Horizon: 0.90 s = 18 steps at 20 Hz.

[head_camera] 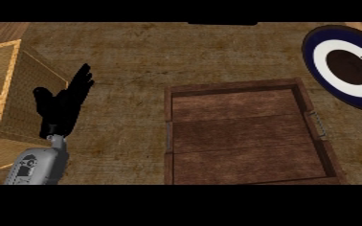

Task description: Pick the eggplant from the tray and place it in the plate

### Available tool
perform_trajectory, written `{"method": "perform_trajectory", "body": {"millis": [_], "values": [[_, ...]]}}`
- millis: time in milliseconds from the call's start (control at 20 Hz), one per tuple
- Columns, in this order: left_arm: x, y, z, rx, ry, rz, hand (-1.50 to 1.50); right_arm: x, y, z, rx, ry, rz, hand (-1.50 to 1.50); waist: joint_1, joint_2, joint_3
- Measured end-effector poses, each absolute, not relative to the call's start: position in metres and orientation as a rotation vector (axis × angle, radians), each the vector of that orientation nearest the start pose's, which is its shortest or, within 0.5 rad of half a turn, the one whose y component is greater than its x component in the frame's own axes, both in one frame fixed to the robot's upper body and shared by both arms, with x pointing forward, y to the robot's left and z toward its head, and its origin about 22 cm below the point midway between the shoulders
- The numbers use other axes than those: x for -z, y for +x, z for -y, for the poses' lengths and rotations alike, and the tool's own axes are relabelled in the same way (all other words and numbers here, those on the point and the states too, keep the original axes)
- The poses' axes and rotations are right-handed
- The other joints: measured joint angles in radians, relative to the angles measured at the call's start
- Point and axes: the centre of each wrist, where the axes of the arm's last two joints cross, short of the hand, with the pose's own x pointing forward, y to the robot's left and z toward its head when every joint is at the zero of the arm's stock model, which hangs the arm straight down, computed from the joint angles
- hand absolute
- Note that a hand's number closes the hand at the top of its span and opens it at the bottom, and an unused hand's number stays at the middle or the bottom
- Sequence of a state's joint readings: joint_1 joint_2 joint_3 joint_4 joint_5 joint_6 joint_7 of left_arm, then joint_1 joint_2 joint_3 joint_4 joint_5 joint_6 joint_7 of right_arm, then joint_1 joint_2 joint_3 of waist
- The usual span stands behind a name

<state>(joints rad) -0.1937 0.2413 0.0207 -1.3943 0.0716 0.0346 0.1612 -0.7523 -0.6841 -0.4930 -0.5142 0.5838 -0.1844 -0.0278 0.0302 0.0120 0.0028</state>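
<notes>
A wooden tray [170, 134] with metal handles sits at the centre and lower right of the counter, and its floor shows only bare boards. A round plate [311, 52] with a navy rim and a white ring is cut off by the right edge at the upper right. A dark brown shape [346, 67] fills the plate's middle; I cannot tell whether it is the eggplant or the plate's own centre. My left hand [63, 103] rests open at the left, fingers up, well apart from the tray. My right hand does not show.
A tan woven box with a yellow frame [14, 91] lies at the left edge, partly behind my left hand. A flat black object [222, 23] sits at the counter's far edge. Bare wooden counter [134, 57] stretches between my hand and the tray.
</notes>
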Motion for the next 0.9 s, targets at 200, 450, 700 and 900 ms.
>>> {"method": "perform_trajectory", "body": {"millis": [200, 450, 700, 900], "values": [[-0.022, 0.292, -0.274, 0.102, 0.151, 1.426, 0.0, -0.104, 0.354, 0.485, -0.14, -0.986, 1.233, -1.5, 0.003, 0.003, 0.001], [-0.023, 0.289, -0.27, 0.105, 0.157, 1.428, 0.0, -0.098, 0.35, 0.491, -0.133, -0.977, 1.35, -1.5, 0.008, 0.003, 0.001], [-0.022, 0.287, -0.279, 0.1, 0.164, 1.419, 0.0, -0.119, 0.355, 0.492, -0.039, -0.929, 1.619, -1.5, -0.004, -0.002, 0.001], [-0.022, 0.287, -0.286, 0.093, 0.169, 1.413, 0.0, -0.135, 0.358, 0.496, 0.082, -0.819, 1.754, -1.5, -0.015, -0.007, -0.001]]}}
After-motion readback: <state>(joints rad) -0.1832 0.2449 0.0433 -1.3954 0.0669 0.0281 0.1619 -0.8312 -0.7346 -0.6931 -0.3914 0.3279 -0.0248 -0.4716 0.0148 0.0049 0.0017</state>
